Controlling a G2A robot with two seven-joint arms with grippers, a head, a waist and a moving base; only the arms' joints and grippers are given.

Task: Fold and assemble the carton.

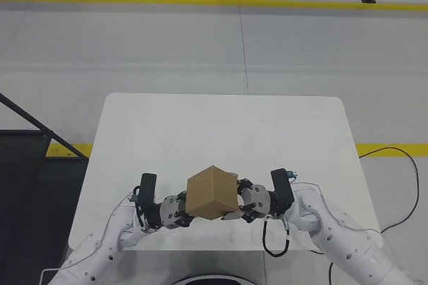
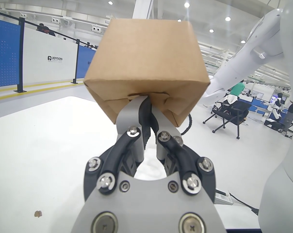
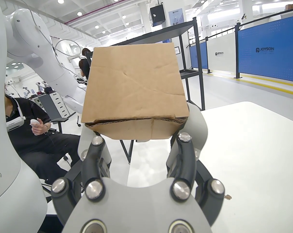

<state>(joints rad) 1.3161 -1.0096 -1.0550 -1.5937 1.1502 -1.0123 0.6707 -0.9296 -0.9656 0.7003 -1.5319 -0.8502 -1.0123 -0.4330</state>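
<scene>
Already box-shaped, a brown corrugated cardboard carton [image 1: 211, 191] hangs over the white table [image 1: 221, 121] between two pincers: the right pincer [image 3: 140, 124] clamped across one end, the left pincer [image 2: 143, 99] closed tight, tips at the opposite tuck seam [image 2: 146, 95]. Assembly looks nearly done, with both ends left to seat. From above the carton reads closed; the right wrist view reveals a gaping flap edge [image 3: 136, 120], the left wrist view the seam.

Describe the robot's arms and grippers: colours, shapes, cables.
The left arm and right arm have smooth white rounded shells. A black cable loops at the right wrist. The left gripper and right gripper have silver-grey metal plates and fingers, black linkage bars and shiny screw heads; the left's fingers carry black ribbed pads.
</scene>
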